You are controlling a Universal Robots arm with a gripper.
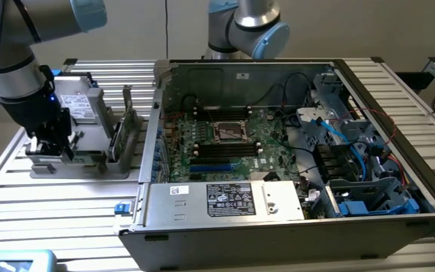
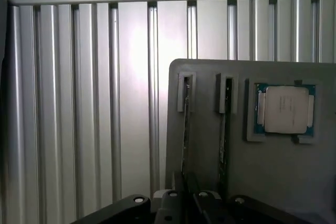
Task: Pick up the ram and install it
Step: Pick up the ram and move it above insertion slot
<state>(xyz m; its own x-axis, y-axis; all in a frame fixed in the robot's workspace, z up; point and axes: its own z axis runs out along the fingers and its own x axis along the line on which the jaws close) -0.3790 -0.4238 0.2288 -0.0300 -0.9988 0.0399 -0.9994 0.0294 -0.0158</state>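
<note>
Pinching the ram (image 2: 185, 129) between narrowed jaws, the gripper (image 2: 185, 196) sits low over the grey holder (image 2: 273, 182) at the exterior view's left, well apart from the open computer case (image 1: 278, 243). The ram stands on edge in 1 of 2 slots — a second stick (image 2: 223, 129) just beside it, a processor chip (image 2: 285, 109) beyond that.
</note>
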